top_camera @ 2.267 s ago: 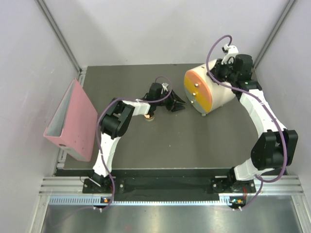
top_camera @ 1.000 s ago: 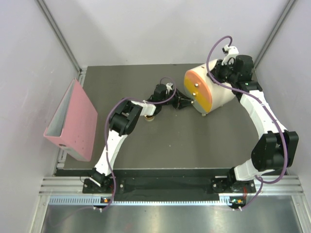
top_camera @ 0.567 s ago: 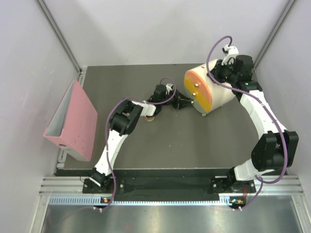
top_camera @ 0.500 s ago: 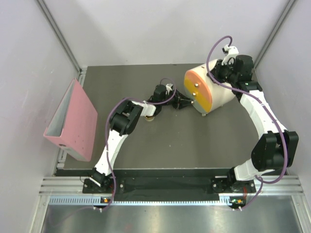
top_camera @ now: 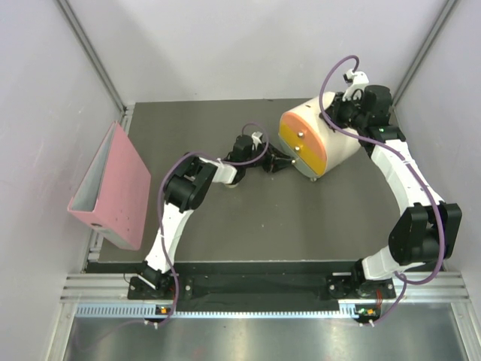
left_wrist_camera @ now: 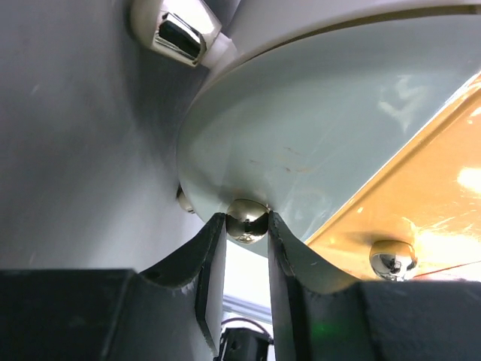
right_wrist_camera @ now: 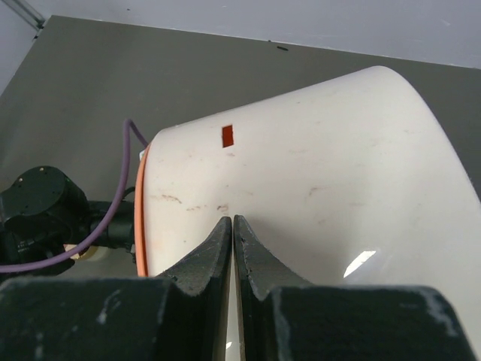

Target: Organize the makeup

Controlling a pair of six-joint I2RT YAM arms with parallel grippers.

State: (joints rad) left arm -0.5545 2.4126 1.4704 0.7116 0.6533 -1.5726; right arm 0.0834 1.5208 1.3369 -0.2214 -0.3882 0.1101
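Of the makeup, only the round compact (top_camera: 232, 183) shows. It is a small peach-tan disc lying flat on the dark tabletop (top_camera: 248, 218), left of centre. It is tucked against the left arm's forearm and largely hidden by it, so no lid or marking can be made out. The tubes and the black-and-gold cases are not visible in any view.

The left hand (left_wrist_camera: 247, 226) is clenched on a small chrome knob (left_wrist_camera: 247, 218), with one dark finger on each side of the ball. The knob sits on the front of the rounded cream box (top_camera: 334, 143), which stands upright towards the far right of the tabletop. The box's yellow-and-orange drawer face (top_camera: 301, 139) is turned towards the left arm. A second chrome knob (left_wrist_camera: 392, 257) sits on the orange part, just beside the held one.

The right hand (right_wrist_camera: 233, 226) rests on the box's cream shell with its two fingers pressed together and nothing between them. A small red mark (right_wrist_camera: 227, 136) shows on the shell ahead of it.

A pink binder (top_camera: 113, 188) leans at the left edge, well apart from the compact.
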